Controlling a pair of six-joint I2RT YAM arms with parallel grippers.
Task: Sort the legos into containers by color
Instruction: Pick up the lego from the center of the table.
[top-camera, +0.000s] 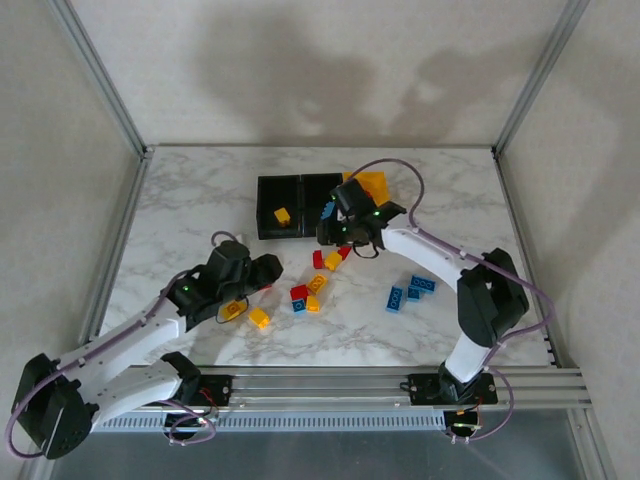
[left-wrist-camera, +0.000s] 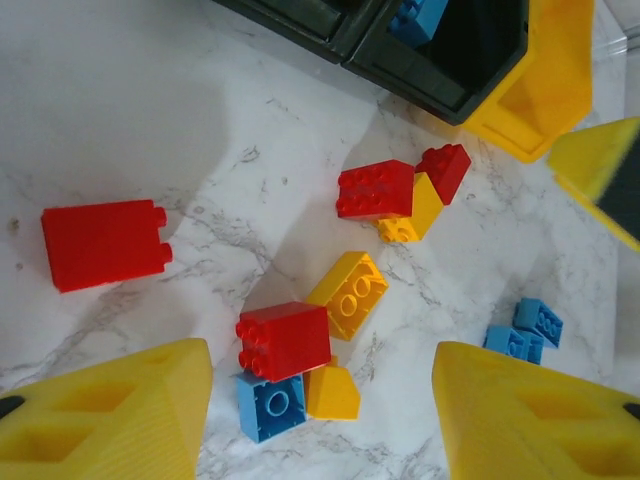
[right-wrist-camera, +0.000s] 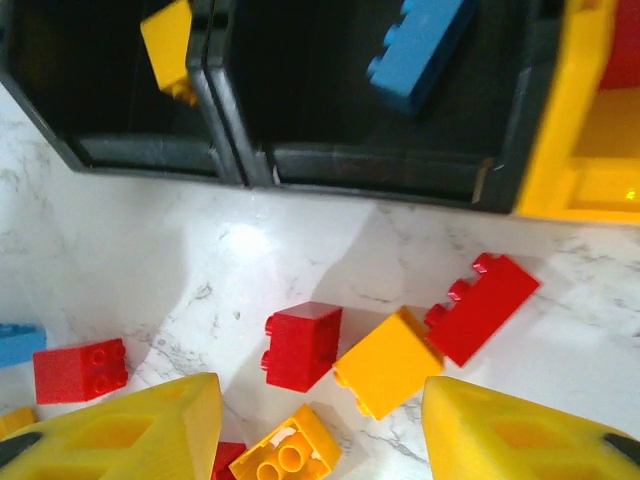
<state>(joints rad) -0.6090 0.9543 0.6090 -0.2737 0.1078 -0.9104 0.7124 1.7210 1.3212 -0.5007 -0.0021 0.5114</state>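
Bench (top-camera: 180, 200), white marble-look top, carries everything. A row of 3 joined open plastic bins (top-camera: 262, 210) sits at far centre: 2 black, with 1 yellow-orange bin (right-wrist-camera: 575, 120) at the right end. The left black bin holds 1 yellow brick (right-wrist-camera: 168, 45) and the middle black bin holds 1 blue brick (right-wrist-camera: 420, 45). A red patch shows inside the yellow-orange bin.

Right tool (right-wrist-camera: 320, 410): yellow fingers wide apart, nothing held, poised just in front of the bins over a loose yellow block (right-wrist-camera: 388, 362).

Left tool (left-wrist-camera: 320, 420): also wide and empty, over a tight cluster led by a red studded brick (left-wrist-camera: 285, 340), near bench centre.

Other small plastic studded legos lie scattered mid-bench, with 3 blue ones (top-camera: 410, 292) toward the right edge.

Judgement, step in hand: pick 1 brick per tool.
- The yellow block appears to touch a long red brick (right-wrist-camera: 482, 305) and lies just beside a red cube (right-wrist-camera: 300, 345).
- The jaws should straddle its free flat sides, descend straight and close on that 1 piece only.
- Risk: dragging a neighbour into the wrong bin.
- Yellow belongs in the left black bin.
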